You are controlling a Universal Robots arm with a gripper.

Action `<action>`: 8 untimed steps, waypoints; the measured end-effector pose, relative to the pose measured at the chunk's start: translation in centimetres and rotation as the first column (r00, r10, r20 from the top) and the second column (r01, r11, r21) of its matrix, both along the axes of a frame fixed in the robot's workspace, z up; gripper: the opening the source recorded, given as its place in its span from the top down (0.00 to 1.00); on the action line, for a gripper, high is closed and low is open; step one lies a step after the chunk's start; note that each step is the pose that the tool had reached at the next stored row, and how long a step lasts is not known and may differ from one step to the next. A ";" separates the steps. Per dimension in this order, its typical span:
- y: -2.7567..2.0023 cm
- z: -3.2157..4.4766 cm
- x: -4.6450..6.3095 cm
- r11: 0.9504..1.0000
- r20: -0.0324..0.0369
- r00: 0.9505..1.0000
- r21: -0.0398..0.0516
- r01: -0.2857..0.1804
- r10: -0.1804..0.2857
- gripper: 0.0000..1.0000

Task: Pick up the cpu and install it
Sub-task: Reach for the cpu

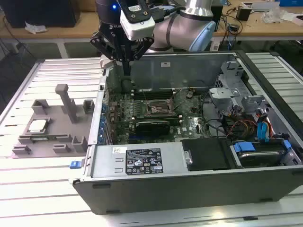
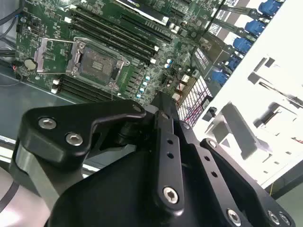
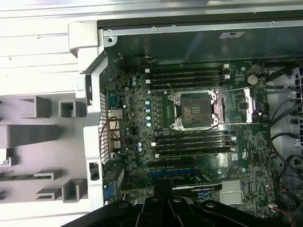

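A robot arm's hand (image 1: 127,70) hangs fingers-down above the far edge of an open computer case (image 1: 189,191), which stands on a slatted white bench (image 1: 28,189). In the exterior view the hand is at about eleven o'clock from the socket (image 1: 158,109). Its two black fingers (image 2: 163,137) are drawn together to a narrow tip, with nothing gripped between them.

The cpu (image 1: 38,126), a small silvery square with a pale rim, lies flat in a recess of the grey tray (image 1: 59,125). The tray sits on the bench just outside the case. In the exterior view the cpu is at about nine o'clock from the socket and about eight o'clock from the hand, well apart from both.

Both wrist views look past the hand onto the green motherboard (image 3: 142,132). There the socket's metal frame surrounds a dark, unfilled centre, and a hinged plate lies folded open beside it. Rows of dark memory slots (image 3: 189,75) flank the socket on two sides. In the exterior view a long black card (image 1: 151,126) lies at about six o'clock from the socket.
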State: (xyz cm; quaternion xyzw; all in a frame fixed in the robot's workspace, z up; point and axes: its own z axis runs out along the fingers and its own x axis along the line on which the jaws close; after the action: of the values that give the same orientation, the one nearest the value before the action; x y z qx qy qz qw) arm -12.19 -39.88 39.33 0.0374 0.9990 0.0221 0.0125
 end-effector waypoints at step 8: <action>0.00 0.00 0.0 1.000 0.000 1.000 0.000 0.000 0.000 0.89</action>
State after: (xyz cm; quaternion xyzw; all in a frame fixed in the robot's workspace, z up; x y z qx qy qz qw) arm -12.19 -39.89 39.33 0.0374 0.9990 0.0221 0.0125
